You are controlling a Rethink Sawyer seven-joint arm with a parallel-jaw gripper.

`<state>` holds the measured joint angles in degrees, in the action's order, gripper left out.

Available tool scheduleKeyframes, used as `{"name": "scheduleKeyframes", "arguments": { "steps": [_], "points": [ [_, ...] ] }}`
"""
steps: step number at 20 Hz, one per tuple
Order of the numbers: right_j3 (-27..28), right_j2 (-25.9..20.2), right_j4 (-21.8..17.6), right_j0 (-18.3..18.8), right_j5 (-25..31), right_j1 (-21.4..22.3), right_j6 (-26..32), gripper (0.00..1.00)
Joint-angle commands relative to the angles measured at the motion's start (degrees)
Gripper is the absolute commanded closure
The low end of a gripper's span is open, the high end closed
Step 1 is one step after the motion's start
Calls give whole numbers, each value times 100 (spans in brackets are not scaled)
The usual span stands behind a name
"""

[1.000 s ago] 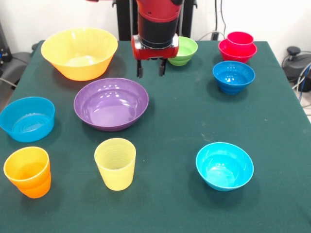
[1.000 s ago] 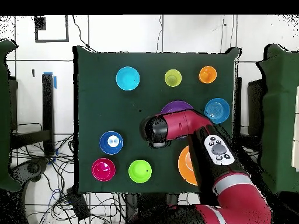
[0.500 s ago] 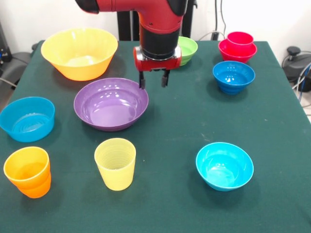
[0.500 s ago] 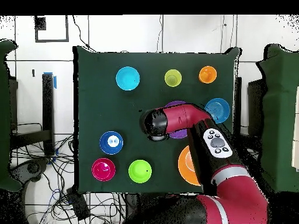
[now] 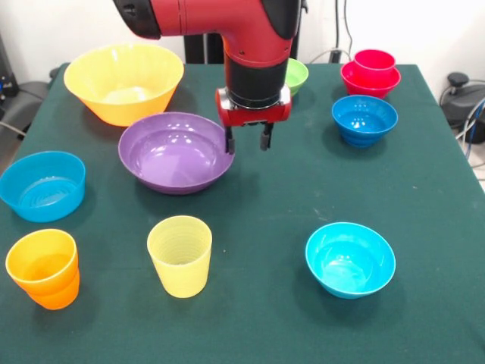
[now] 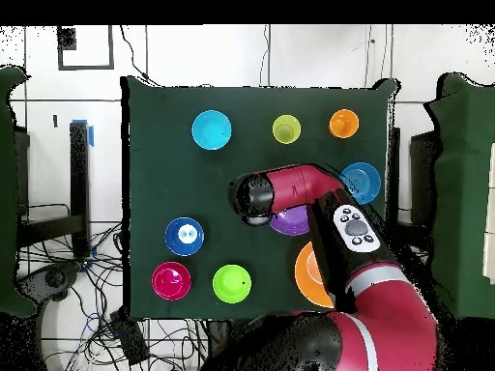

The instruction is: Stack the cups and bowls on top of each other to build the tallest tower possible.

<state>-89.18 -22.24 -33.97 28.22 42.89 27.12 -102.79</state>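
My gripper (image 5: 247,141) is open, low over the table at the right rim of the wide purple bowl (image 5: 170,155). One finger (image 5: 229,141) stands at that rim; the other is outside it, over the cloth. Nothing is held. The tower (image 5: 370,70), a red cup nested in a red bowl, stands at the far right. The pale yellow cup (image 5: 179,255) and the orange cup (image 5: 43,268) stand near the front left. In the overhead view the arm's head (image 6: 253,197) hides the fingers and covers part of the purple bowl (image 6: 290,224).
A large yellow-orange bowl (image 5: 123,82) sits far left. The lime green bowl (image 5: 297,74) is partly behind the arm. The dark blue bowl (image 5: 364,119) is right, the cyan bowl (image 5: 350,258) front right and the light blue bowl (image 5: 42,184) at the left edge.
The gripper has come down and forward from above the table's far middle to the purple bowl's right rim. That bowl has shifted slightly. The fingers stay open.
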Motion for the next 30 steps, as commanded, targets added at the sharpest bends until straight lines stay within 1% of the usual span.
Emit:
{"name": "scheduleKeyframes", "arguments": {
  "steps": [1,6,18,30],
  "points": [
    [414,-373,-152,-24,567,-353,1200,0],
    [506,-409,-189,30,639,-377,1350,0],
    [817,-518,-186,48,1222,-291,1675,0],
    [626,-580,-394,217,800,-355,1490,0]
  ]
}}
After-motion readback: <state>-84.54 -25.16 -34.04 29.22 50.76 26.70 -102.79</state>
